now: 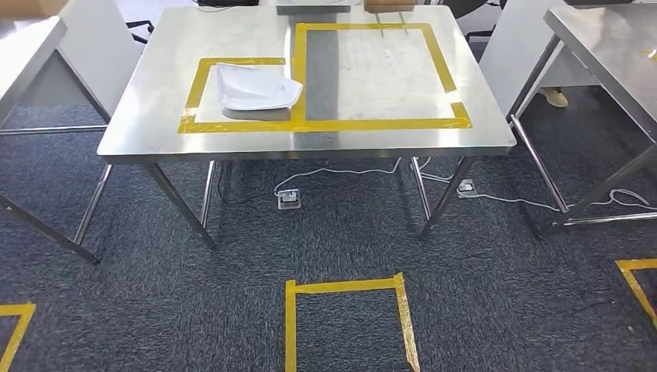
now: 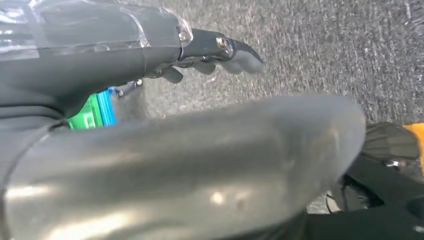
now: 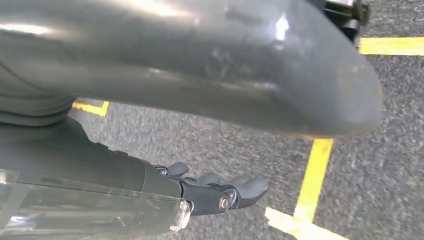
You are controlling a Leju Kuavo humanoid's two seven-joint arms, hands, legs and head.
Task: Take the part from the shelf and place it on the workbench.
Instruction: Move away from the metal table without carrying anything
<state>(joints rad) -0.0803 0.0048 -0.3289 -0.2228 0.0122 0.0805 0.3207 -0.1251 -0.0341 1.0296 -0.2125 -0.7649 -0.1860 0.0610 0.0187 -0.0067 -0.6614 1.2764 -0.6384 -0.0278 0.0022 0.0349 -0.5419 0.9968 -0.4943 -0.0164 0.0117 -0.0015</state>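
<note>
A white, shallow tray-like part (image 1: 256,87) lies on the steel workbench (image 1: 232,141), inside the smaller yellow taped rectangle at its left. The larger taped rectangle (image 1: 434,54) beside it holds nothing. My left hand (image 2: 115,60) hangs over grey carpet, fingers (image 2: 235,52) stretched out and apart from the thumb, holding nothing. My right hand (image 3: 100,175) hangs the same way above carpet with yellow tape lines, its fingers (image 3: 240,187) extended and bare.
Another steel table (image 1: 23,54) stands at the left and one (image 1: 612,46) at the right. Cables and floor sockets (image 1: 289,199) lie under the workbench. A yellow taped square (image 1: 349,322) marks the carpet in front. A person's shoe (image 1: 554,97) shows at the far right.
</note>
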